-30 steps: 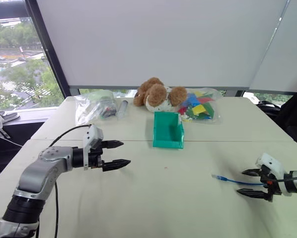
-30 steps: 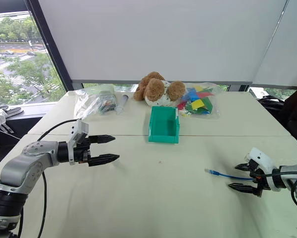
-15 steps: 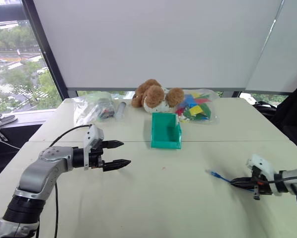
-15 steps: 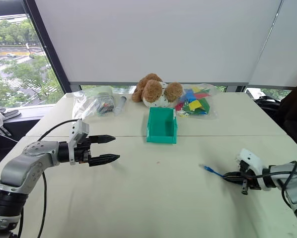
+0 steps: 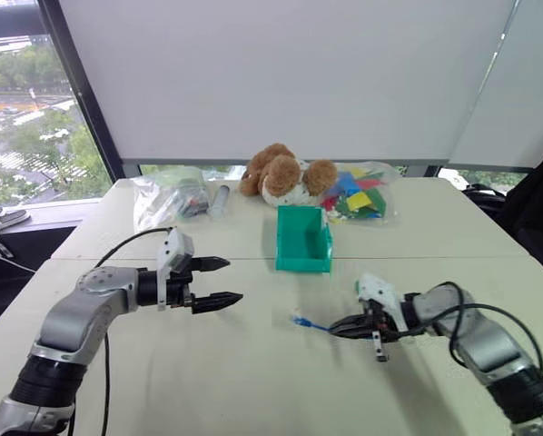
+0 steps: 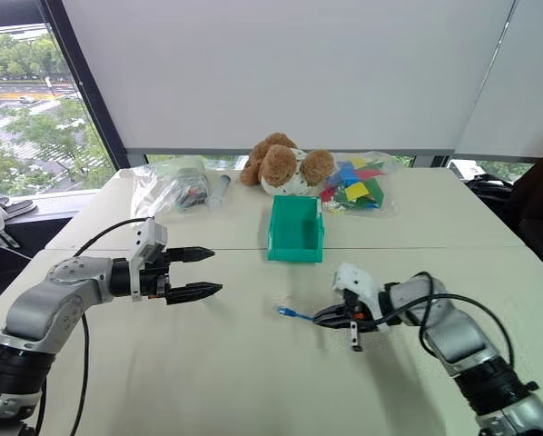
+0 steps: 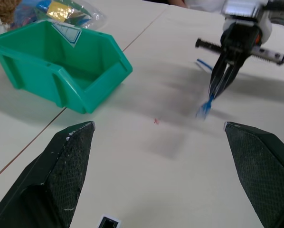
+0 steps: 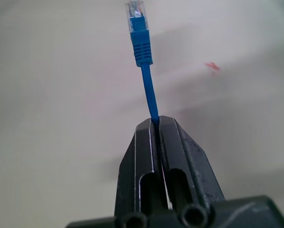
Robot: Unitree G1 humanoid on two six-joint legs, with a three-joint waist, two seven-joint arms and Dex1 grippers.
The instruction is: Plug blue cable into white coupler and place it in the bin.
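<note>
On table (image 5: 253, 363): blue cable (image 8: 143, 52), no legible markings.
Right gripper (image 5: 337, 329) pinches it, plug toward spread left gripper (image 5: 226, 281).

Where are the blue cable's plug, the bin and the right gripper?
blue cable (image 8: 140, 45): right wrist view, on the plug boot.
bin (image 5: 304, 264): left eye view, on the front lip.
right gripper (image 6: 319, 317): right eye view, at the shut fingertips.

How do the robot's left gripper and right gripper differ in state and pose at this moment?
The left gripper has its jaws wide open and holds nothing; the right gripper has its jaws shut on the blue cable. The left points toward the right, the right back toward the left. Both hover above the table.
</note>
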